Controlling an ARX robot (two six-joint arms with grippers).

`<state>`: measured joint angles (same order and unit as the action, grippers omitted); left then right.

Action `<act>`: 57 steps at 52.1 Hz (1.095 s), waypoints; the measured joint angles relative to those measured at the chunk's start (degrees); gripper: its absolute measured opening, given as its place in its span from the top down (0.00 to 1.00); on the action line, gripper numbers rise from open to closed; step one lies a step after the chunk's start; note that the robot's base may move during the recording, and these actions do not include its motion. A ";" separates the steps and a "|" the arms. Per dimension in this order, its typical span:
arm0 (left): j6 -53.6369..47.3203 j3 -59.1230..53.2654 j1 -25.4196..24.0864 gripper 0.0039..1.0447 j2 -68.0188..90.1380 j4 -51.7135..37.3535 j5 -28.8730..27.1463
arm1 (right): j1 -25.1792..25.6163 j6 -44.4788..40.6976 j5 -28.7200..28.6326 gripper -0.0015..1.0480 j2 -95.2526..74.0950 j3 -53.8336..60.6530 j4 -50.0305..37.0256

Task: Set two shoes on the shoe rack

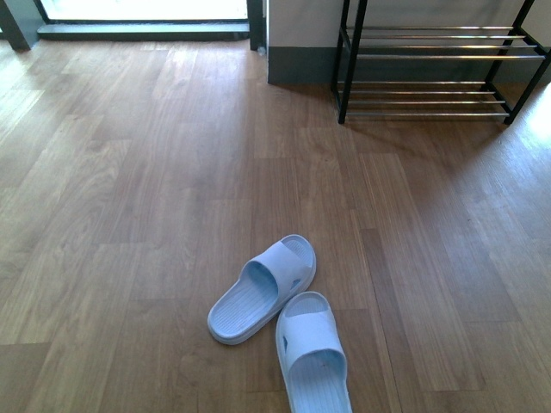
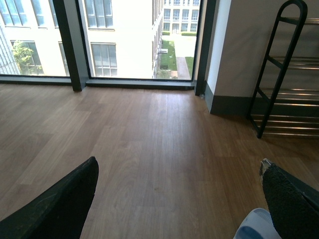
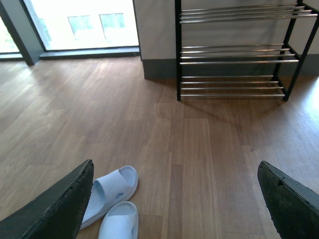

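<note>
The shoe rack (image 1: 430,57) is standing on the wooden floor (image 1: 129,172) against the wall (image 1: 301,21). Well apart from the rack, two pale blue slides (image 1: 261,291) are lying just beside each other. The left gripper (image 2: 178,167) and right gripper (image 3: 175,167) are gaping wide, empty.

home entry area: wood floor (image 1: 129,172), shoe rack (image 1: 348,77), slippers (image 1: 258,291), tall window (image 2: 124,40)

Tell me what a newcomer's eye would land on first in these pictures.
Two pale blue slide sandals lie at an angle to each other on the wooden floor, close in front of the robot. Beyond them, to the right, a black-framed shoe rack with chrome bars stands against the wall.
</note>
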<state>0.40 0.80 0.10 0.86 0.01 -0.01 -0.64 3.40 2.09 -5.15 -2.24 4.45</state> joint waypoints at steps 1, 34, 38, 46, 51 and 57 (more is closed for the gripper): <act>0.00 0.00 0.00 0.09 0.00 0.00 0.00 | 0.09 -0.02 0.48 0.09 -1.31 -0.26 -1.01; 0.00 0.00 0.00 0.09 0.00 0.00 0.00 | 8.24 -10.38 5.25 0.09 -93.77 -18.27 -55.63; 0.00 0.00 0.00 0.09 0.00 0.00 0.00 | 7.87 -12.28 5.09 0.09 -103.54 -18.47 -58.27; 0.00 0.00 0.00 0.09 0.00 0.00 0.00 | 7.23 -15.63 5.16 0.09 -112.91 -20.63 -59.73; 0.00 0.00 0.00 0.09 0.00 0.00 0.00 | 6.32 -18.05 5.66 0.09 -117.72 -22.99 -60.22; 0.00 0.00 0.00 0.09 0.00 0.00 0.00 | 4.28 -20.13 6.97 0.09 -125.02 -26.27 -60.37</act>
<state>0.40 0.80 0.10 0.86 0.01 -0.01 3.64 -16.73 9.06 -130.17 -28.51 -55.92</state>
